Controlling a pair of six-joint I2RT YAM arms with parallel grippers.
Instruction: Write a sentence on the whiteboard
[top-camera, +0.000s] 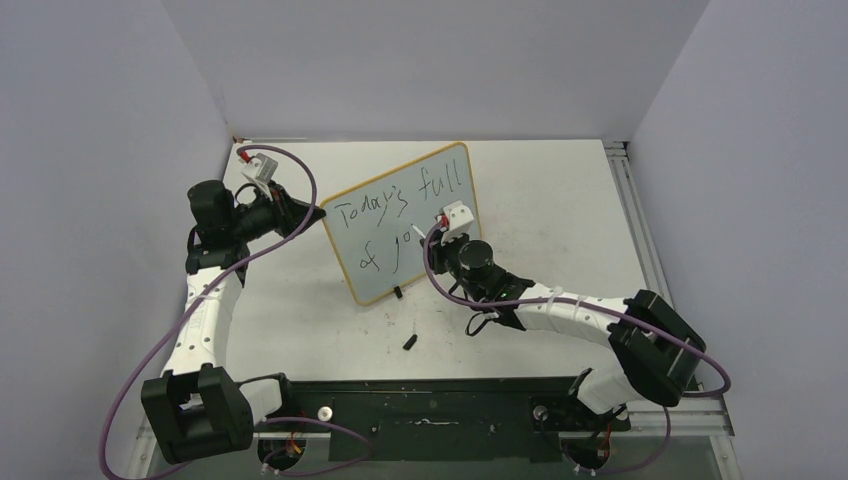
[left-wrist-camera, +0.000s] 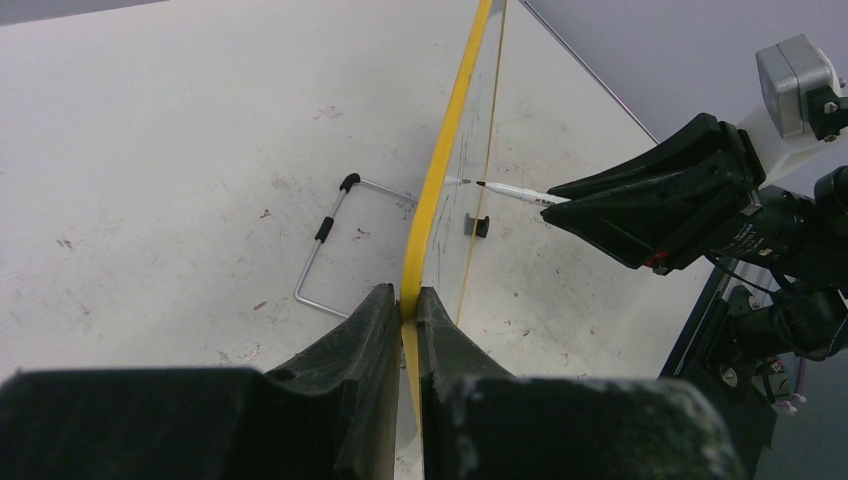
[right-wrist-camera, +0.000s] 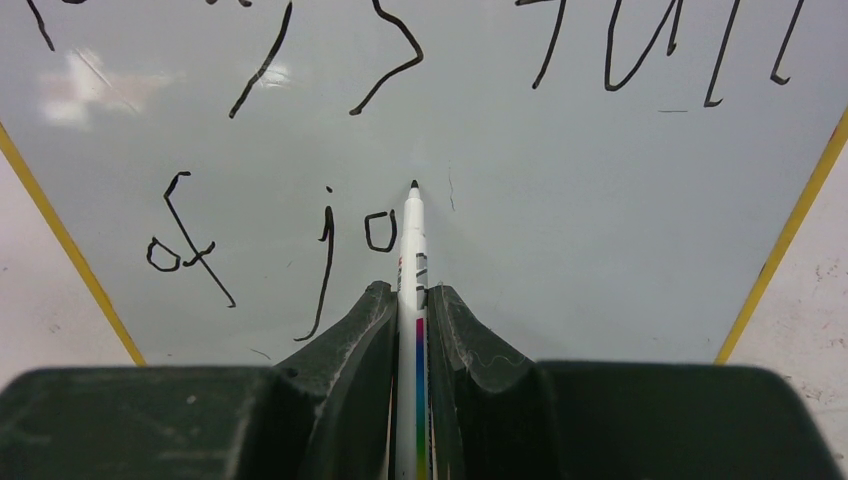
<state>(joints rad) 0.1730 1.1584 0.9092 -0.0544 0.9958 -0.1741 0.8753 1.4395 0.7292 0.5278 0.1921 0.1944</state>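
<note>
At the lower line of lettering, the right gripper (right-wrist-camera: 410, 295) has its fingers closed tight on the marker pen (right-wrist-camera: 411, 250), which points straight at the board. The pen's black tip sits just right of the "o". Whether it presses the surface or hangs a hair off it cannot be told. The right arm runs from its base at the near right, low across the table (top-camera: 560, 200), leftward and away to the board.

On the left, the left gripper (left-wrist-camera: 405, 300) pinches the thin yellow frame edge between nearly closed fingers. That arm rises from the near left base, stretches away, then bends right at the wrist to meet the board's left side.

The whiteboard (top-camera: 430, 215) stands tilted near the table's middle, with a wire stand (left-wrist-camera: 320, 250) behind it. The sentence (top-camera: 405, 212) reads "Today's full" above and "of jo" below. A small black cap (top-camera: 409, 342) lies on the table nearer the bases.
</note>
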